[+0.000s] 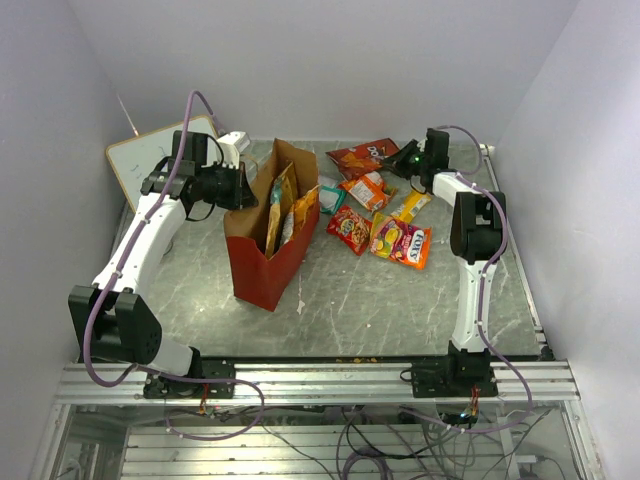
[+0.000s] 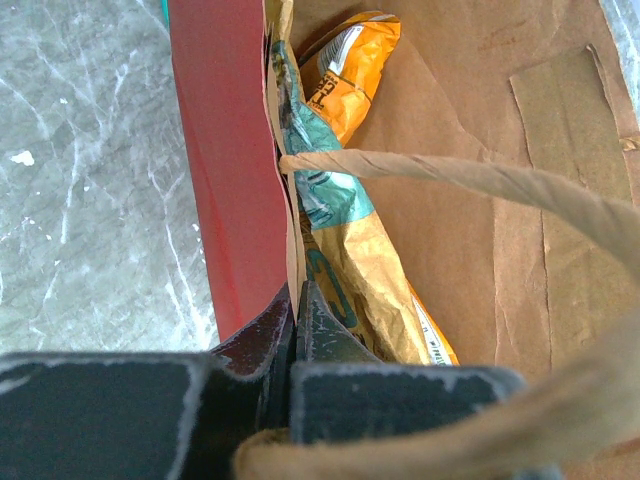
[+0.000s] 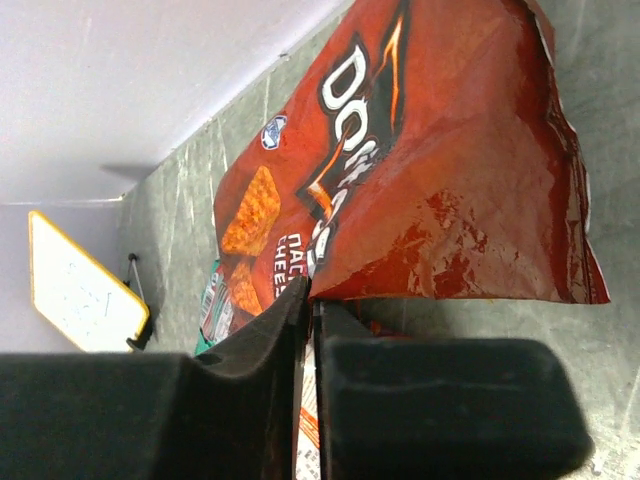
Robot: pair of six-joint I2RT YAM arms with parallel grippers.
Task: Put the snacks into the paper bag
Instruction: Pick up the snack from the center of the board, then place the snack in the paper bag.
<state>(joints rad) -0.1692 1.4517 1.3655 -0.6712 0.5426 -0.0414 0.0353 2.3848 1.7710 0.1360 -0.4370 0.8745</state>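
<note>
The paper bag (image 1: 262,262), red outside and brown inside, stands upright left of centre. My left gripper (image 1: 243,187) is shut on its near rim (image 2: 283,230), one finger outside the red wall and one inside. Inside it stand a tan-gold packet (image 2: 352,272) and an orange packet (image 2: 352,70). A dark red chip bag (image 3: 430,160) lies at the back right (image 1: 362,155). My right gripper (image 3: 311,292) is shut on its edge. Several small snacks (image 1: 385,232) lie loose between the paper bag and the right arm.
A white writing board (image 1: 142,155) leans at the back left and also shows in the right wrist view (image 3: 80,295). The bag's twisted paper handle (image 2: 480,180) crosses its mouth. A teal pack (image 3: 212,305) peeks from under the chip bag. Walls close in on three sides.
</note>
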